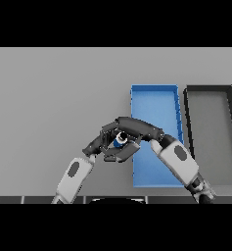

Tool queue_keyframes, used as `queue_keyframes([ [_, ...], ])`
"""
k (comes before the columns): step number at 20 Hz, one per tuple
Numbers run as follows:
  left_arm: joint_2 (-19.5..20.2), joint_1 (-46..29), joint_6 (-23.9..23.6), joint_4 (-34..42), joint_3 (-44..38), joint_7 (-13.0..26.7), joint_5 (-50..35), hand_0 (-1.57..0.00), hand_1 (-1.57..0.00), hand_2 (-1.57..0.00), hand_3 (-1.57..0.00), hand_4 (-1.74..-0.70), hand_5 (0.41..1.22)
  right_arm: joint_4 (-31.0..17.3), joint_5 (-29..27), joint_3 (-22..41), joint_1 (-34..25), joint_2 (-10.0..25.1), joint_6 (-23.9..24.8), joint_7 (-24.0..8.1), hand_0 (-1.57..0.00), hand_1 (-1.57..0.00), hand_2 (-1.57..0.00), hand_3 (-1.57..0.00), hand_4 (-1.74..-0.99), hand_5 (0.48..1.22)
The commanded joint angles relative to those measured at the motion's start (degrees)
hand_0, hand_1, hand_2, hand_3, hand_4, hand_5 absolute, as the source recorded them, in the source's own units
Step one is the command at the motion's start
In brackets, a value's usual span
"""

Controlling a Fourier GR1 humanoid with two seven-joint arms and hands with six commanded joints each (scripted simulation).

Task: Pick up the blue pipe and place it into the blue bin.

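The blue pipe (pixel 120 141) shows only as a small blue and white end between dark fingers, just left of the blue bin (pixel 154 98). My right hand (pixel 132 128) reaches in from the lower right across the bin's left wall, its fingers and thumb curled round the pipe. My left hand (pixel 100 140) comes up from the lower left and sits close against the pipe's left side; its fingers look partly bent, and their hold is hidden by the right hand. Most of the pipe is covered.
A dark grey bin (pixel 210 90) stands right of the blue bin, parallel to it. Both run from mid-table toward the front edge. Grey table (pixel 54 98) stretches to the left and back.
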State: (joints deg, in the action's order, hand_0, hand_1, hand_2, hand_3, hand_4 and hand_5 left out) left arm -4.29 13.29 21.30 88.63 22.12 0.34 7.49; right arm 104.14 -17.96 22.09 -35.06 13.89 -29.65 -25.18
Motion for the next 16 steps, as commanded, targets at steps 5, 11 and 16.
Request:
queue_keyframes([
  [5,-1.43,-0.61,0.96,-0.34,-0.76,-1.06,-3.17,-1.57,-1.57,-1.57,-1.50,-1.70,1.221,-0.41,-2.27,1.31,0.65,-1.43,2.40,0.74,-1.34,-1.34,-1.35,-1.19,-1.628,0.856],
  [11,-1.90,0.39,1.58,-0.21,-1.30,-2.24,-3.35,-1.57,-1.57,-1.57,-1.43,-1.73,1.221,0.67,-0.83,4.06,0.37,0.12,4.98,5.59,-1.51,-1.51,-1.51,-1.46,-1.710,1.125],
  [16,-0.06,0.75,-1.13,0.24,-1.21,-3.48,-0.81,-1.57,-1.57,-1.57,-1.45,-1.72,1.221,-0.11,-0.03,3.93,0.36,-0.56,7.48,5.94,-1.55,-1.55,-1.55,-1.54,-1.731,1.190],
])
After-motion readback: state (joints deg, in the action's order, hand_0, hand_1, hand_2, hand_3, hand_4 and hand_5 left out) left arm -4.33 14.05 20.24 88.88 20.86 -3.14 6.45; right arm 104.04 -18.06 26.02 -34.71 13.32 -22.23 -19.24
